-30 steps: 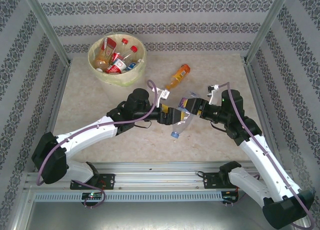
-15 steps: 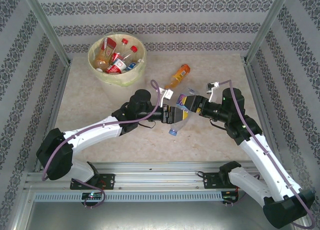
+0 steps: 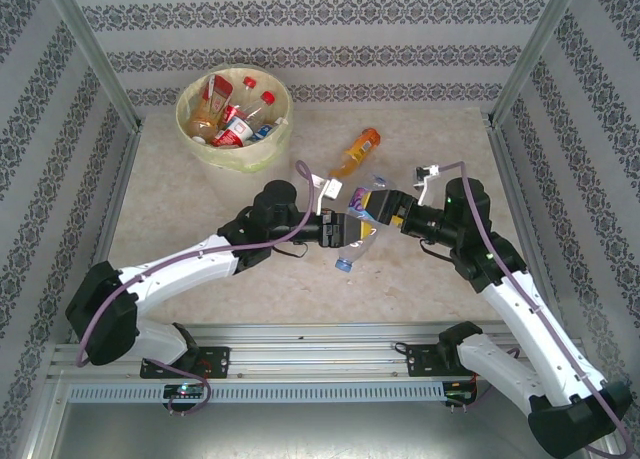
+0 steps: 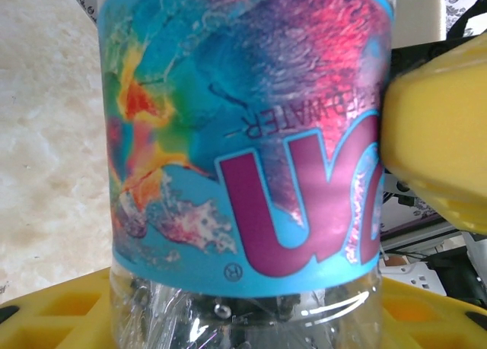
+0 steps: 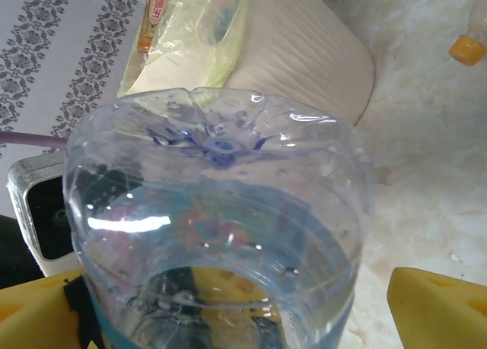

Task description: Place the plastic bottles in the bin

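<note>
A clear plastic bottle [image 3: 355, 234] with a blue, pink and purple label and a blue cap hangs tilted over the table's middle, cap end toward me. My left gripper [image 3: 335, 229] is shut on its labelled body [image 4: 243, 136], yellow fingers [image 4: 46, 315] low on either side. My right gripper [image 3: 375, 207] stands open around the bottle's base [image 5: 221, 197], and its right finger [image 5: 437, 311] is clear of the plastic. An orange bottle [image 3: 355, 151] lies on the table behind both grippers. The pale-yellow bin [image 3: 252, 157] at the back left holds several bottles.
The bin's cream wall [image 5: 304, 60] rises beyond the held bottle in the right wrist view, with the orange bottle's cap [image 5: 468, 49] at the far right. Metal frame posts [image 3: 95, 54] and patterned walls enclose the marbled table [image 3: 200, 209].
My left gripper has closed on the bottle and my right gripper has opened off it. The bottle has shifted slightly left and toward me.
</note>
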You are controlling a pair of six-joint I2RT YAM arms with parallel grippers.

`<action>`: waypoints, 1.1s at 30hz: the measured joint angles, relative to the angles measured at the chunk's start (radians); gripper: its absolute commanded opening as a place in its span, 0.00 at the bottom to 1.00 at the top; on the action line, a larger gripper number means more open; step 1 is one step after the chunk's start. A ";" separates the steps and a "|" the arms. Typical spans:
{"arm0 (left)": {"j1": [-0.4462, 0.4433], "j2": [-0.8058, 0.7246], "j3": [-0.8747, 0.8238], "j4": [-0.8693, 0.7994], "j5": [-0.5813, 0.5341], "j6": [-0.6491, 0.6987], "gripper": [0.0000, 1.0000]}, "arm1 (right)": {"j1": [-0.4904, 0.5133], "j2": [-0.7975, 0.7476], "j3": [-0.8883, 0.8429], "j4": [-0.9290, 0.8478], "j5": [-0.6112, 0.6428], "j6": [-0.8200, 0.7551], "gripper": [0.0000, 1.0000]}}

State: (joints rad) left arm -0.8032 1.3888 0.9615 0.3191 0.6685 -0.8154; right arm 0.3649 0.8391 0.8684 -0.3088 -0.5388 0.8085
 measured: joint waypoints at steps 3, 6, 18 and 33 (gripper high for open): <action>0.000 -0.015 0.000 -0.020 -0.008 0.009 0.59 | 0.000 -0.025 0.000 -0.001 0.000 0.000 0.98; 0.005 -0.028 0.000 -0.050 -0.018 0.026 0.59 | 0.000 -0.055 0.000 -0.002 -0.001 0.000 0.98; 0.074 -0.116 0.159 -0.490 -0.144 0.200 0.58 | 0.000 -0.080 0.237 -0.141 -0.016 -0.108 0.98; 0.372 0.010 0.798 -1.080 -0.382 0.477 0.56 | 0.000 -0.099 0.332 -0.240 -0.015 -0.163 0.98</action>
State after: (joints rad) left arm -0.4313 1.3991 1.7599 -0.7612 0.2863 -0.3382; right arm 0.3649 0.7399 1.2003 -0.5488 -0.5541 0.6460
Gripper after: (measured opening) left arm 0.563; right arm 0.981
